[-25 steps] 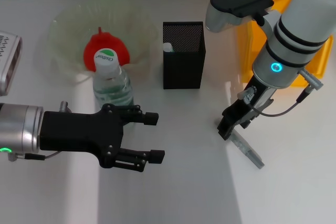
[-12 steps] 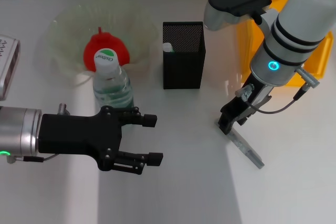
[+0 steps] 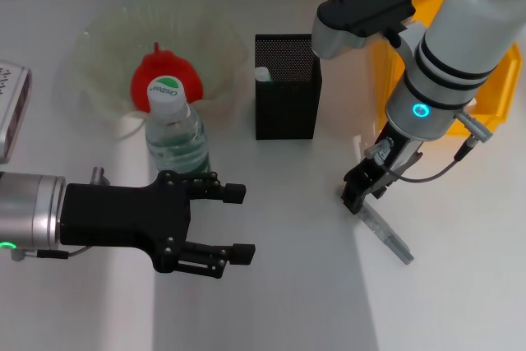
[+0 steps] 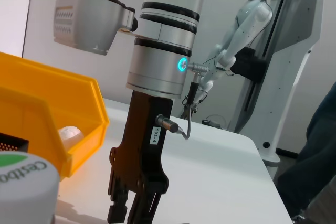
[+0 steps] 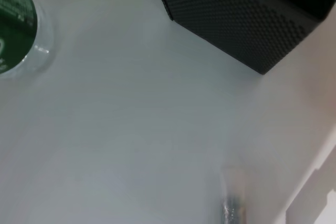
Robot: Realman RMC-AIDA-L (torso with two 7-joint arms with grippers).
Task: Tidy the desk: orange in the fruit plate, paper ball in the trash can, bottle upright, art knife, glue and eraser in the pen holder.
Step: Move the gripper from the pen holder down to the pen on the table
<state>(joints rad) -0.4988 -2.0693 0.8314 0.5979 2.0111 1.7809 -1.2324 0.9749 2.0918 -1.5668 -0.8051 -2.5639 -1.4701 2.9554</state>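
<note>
The right gripper (image 3: 356,196) sits at the upper-left end of the art knife (image 3: 386,233), right of centre; whether it is closed, I cannot tell. The knife's long axis runs toward lower right. The pen holder (image 3: 287,86) stands up-left, unobstructed. The left gripper (image 3: 237,221), spread wide, idles at lower left.
</note>
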